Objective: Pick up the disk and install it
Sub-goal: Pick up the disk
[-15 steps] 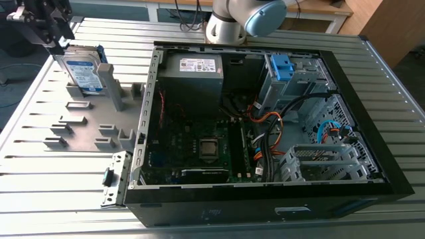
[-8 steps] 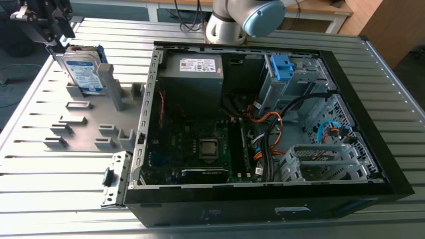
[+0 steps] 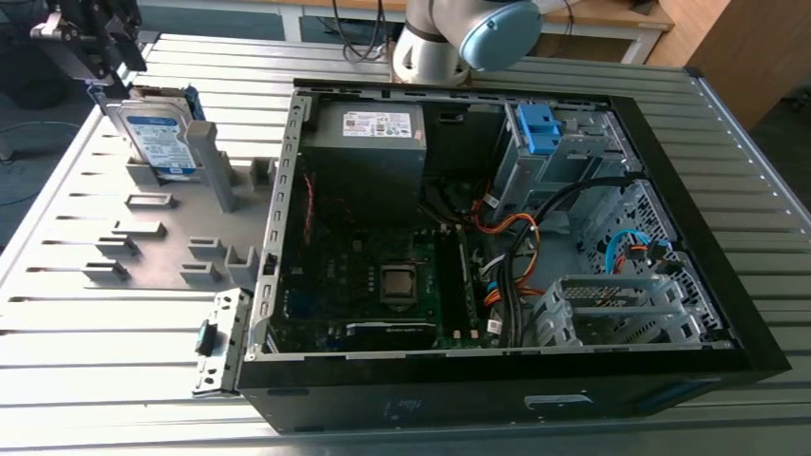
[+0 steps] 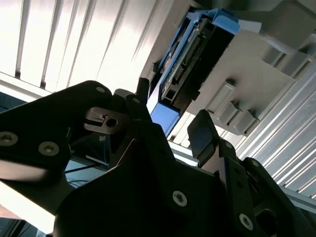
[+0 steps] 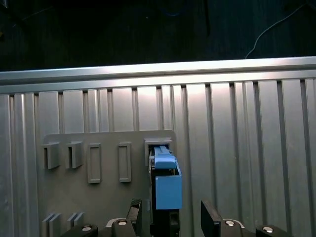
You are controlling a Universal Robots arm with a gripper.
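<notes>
The disk [image 3: 159, 138], silver with a white-and-blue label and a blue bracket, stands on edge in a slot of the grey holder plate [image 3: 165, 228] at the exterior view's left. My gripper [image 3: 91, 47] hangs just above and behind its top end. In the first wrist view the disk [image 5: 167, 183] shows end-on, its blue bracket lying between my two dark fingertips [image 5: 210, 215]. The gripper [image 5: 172, 213] is open and I see no contact with the bracket. In the second wrist view the disk [image 4: 192, 49] sits just beyond my open gripper [image 4: 170, 111].
An open black computer case [image 3: 507, 228] lies on the ribbed metal table [image 3: 102, 332], to the exterior view's right of the holder plate. Inside it are a grey power supply [image 3: 367, 142], a mainboard, cables and a drive bay with a blue clip [image 3: 538, 128]. The arm's base [image 3: 438, 47] stands behind the case.
</notes>
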